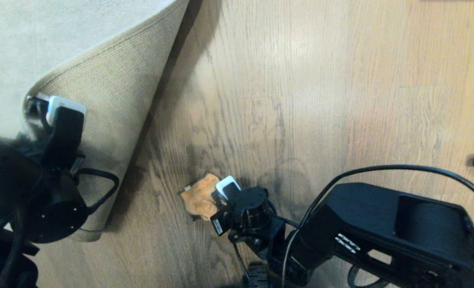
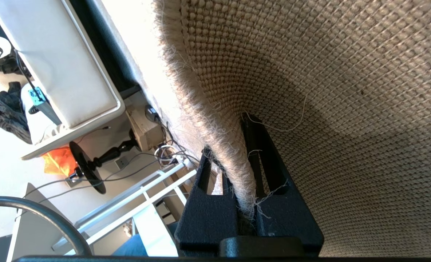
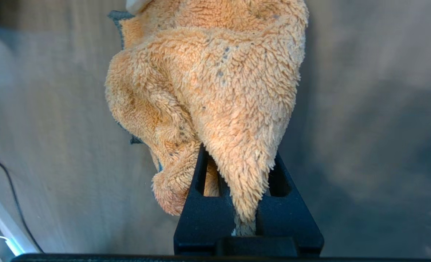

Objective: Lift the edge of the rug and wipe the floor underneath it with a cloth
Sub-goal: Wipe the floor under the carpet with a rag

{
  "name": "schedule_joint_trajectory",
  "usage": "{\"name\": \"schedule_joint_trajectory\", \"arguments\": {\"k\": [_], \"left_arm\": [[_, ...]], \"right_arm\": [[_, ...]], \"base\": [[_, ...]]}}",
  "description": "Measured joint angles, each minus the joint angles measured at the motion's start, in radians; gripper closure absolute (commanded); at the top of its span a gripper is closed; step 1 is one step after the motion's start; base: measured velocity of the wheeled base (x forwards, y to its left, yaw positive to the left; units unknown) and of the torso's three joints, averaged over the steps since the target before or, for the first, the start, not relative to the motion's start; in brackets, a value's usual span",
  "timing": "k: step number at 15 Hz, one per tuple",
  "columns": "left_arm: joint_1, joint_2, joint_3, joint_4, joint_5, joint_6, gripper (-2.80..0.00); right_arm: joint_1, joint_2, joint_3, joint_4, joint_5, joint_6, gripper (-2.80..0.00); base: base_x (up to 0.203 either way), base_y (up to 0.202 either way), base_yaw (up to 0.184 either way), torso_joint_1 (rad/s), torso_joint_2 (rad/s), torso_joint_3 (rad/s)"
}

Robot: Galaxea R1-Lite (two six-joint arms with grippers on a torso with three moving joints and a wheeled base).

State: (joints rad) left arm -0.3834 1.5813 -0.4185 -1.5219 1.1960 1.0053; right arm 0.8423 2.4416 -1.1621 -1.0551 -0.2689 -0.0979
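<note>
Right gripper (image 1: 217,204): low in the head view, jaws clamped on the cloth (image 1: 200,197), which lies bunched against the floor (image 1: 301,100) just beside the folded-back rug. Left gripper (image 1: 41,108): at the left, pinching the rug edge (image 2: 233,163), corner held up and curled over, tan woven backing showing, pale pile beyond
</note>
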Motion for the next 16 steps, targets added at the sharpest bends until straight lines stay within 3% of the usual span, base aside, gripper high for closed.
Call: {"name": "schedule_joint_trajectory", "arguments": {"k": [5,8,16], "left_arm": [[0.0,0.0,0.006,0.0,0.0,0.001,0.0],[0.0,0.0,0.007,0.0,0.0,0.0,0.0],[-0.001,0.004,0.007,0.0,0.0,0.0,0.0]], "right_arm": [[-0.074,-0.1,0.128,0.004,0.0,-0.033,0.0],[-0.077,-0.139,0.17,0.011,-0.007,-0.034,0.0],[0.161,-0.08,0.166,0.007,-0.008,-0.03,0.0]], "base": [[0.0,0.0,0.0,0.0,0.0,0.0],[0.0,0.0,0.0,0.0,0.0,0.0],[0.0,0.0,0.0,0.0,0.0,0.0]]}}
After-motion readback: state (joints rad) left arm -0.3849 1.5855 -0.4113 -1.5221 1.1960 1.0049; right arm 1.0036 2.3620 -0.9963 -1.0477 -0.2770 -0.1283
